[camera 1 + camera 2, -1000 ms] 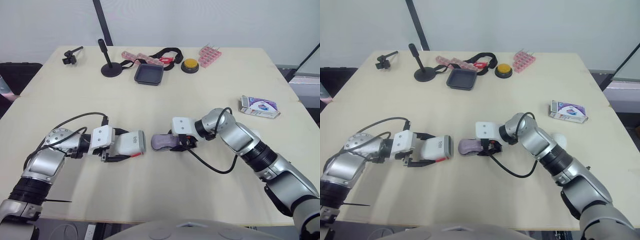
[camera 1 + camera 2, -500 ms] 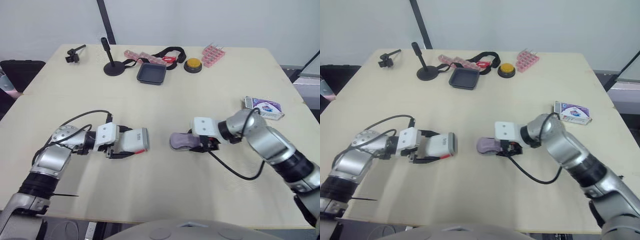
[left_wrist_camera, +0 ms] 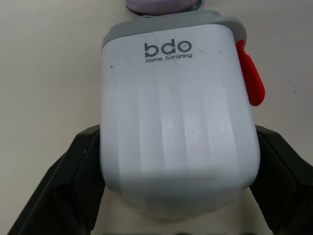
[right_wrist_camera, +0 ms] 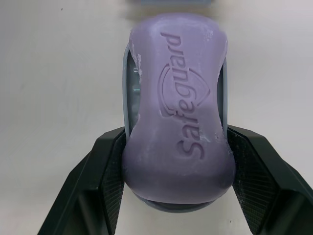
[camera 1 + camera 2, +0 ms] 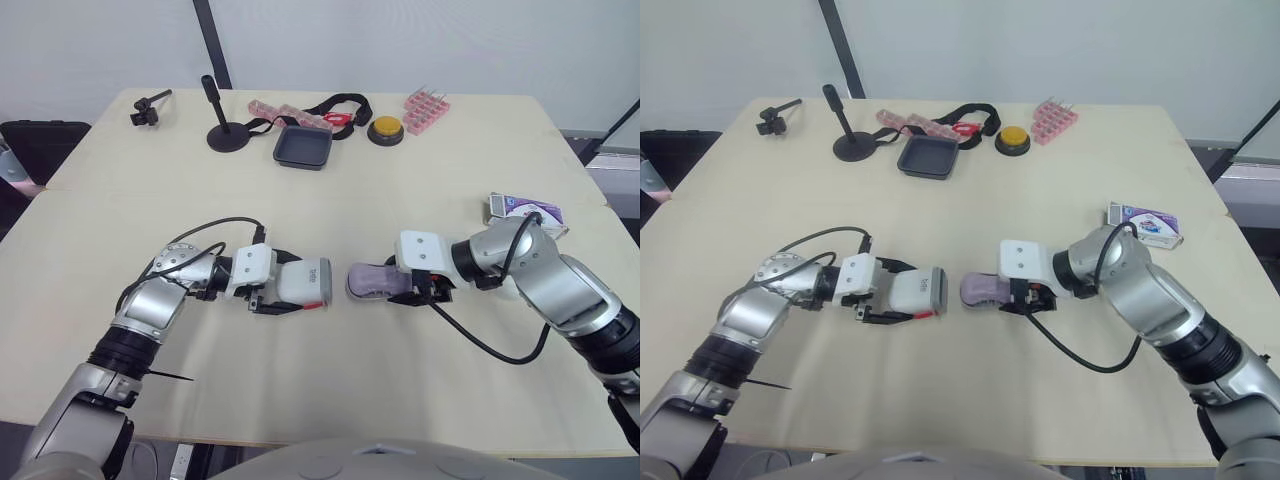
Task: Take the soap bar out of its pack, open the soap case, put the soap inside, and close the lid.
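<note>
Soap bar [image 5: 369, 280] clenched in right tool [image 4: 175, 147], white soap case [image 5: 304, 283] clenched in left tool [image 3: 178, 142]

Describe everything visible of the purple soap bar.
The soap bar is pale purple, a rounded oblong pinched at the waist, with Safeguard and a shield pressed into its top face. Unwrapped, it lies in a grey tray, clamped at its sides by the right gripper's black fingers. Its free end faces the white case, a small gap apart.

soap case [image 3: 178, 122]: "bdo Home Furnishing"; soap bar [image 4: 178, 112]: "Safeguard"
</note>
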You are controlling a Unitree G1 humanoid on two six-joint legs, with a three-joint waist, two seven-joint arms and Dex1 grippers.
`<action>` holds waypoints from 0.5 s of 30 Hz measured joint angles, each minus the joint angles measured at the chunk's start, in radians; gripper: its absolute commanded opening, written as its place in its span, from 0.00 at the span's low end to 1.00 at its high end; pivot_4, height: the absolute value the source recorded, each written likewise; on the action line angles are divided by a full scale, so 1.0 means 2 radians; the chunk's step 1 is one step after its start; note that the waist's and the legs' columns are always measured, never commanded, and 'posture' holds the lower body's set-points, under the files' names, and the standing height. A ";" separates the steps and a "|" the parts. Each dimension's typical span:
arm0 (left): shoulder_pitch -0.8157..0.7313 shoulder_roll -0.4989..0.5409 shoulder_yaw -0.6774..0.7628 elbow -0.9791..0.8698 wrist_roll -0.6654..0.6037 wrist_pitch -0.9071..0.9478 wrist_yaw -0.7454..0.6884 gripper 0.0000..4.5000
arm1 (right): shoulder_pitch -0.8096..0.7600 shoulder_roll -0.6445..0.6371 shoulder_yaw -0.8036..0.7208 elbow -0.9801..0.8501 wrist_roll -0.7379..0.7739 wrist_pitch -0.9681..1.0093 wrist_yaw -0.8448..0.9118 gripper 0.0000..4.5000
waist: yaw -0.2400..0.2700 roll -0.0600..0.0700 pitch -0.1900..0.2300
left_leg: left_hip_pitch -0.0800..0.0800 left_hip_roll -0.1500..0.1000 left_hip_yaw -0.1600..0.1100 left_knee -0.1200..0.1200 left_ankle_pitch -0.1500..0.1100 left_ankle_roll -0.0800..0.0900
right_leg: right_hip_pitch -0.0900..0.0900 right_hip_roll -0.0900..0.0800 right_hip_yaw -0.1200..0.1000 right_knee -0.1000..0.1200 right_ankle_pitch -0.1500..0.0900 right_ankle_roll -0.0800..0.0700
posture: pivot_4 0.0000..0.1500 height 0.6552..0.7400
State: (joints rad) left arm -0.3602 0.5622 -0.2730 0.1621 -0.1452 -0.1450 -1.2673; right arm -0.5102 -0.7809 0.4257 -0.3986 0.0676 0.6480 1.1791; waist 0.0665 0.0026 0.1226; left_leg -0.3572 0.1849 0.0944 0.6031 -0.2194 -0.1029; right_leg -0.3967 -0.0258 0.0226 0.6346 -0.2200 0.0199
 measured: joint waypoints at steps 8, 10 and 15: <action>-0.026 -0.024 -0.021 0.019 0.020 -0.008 0.002 0.77 | -0.019 0.001 0.019 0.006 -0.003 -0.007 0.002 0.57 | 0.001 0.000 0.000 | 0.000 0.000 0.000 0.000 0.000 0.000 | 0.000 0.000 0.000 0.000 0.000 0.000 | 1.00 1.00; -0.029 -0.028 -0.022 0.020 0.020 -0.008 0.003 0.77 | -0.021 0.001 0.020 0.009 -0.005 -0.009 0.003 0.57 | 0.001 0.000 0.000 | 0.000 0.000 0.000 0.000 0.000 0.000 | 0.000 0.000 0.000 0.000 0.000 0.000 | 1.00 1.00; -0.029 -0.038 -0.031 0.023 0.021 -0.008 0.004 0.77 | -0.025 0.004 0.039 0.015 -0.018 -0.012 0.003 0.57 | 0.001 0.000 0.000 | 0.000 0.000 0.000 0.000 0.000 0.000 | 0.000 0.000 0.000 0.000 0.000 0.000 | 1.00 1.00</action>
State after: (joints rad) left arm -0.4192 0.4863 -0.3355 0.2083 -0.1039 -0.1609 -1.2589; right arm -0.5611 -0.7729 0.5035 -0.3683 0.0322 0.6241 1.1858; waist 0.0687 0.0027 0.1227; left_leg -0.3576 0.1848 0.0944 0.6033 -0.2192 -0.1026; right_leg -0.3968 -0.0258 0.0227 0.6348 -0.2200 0.0200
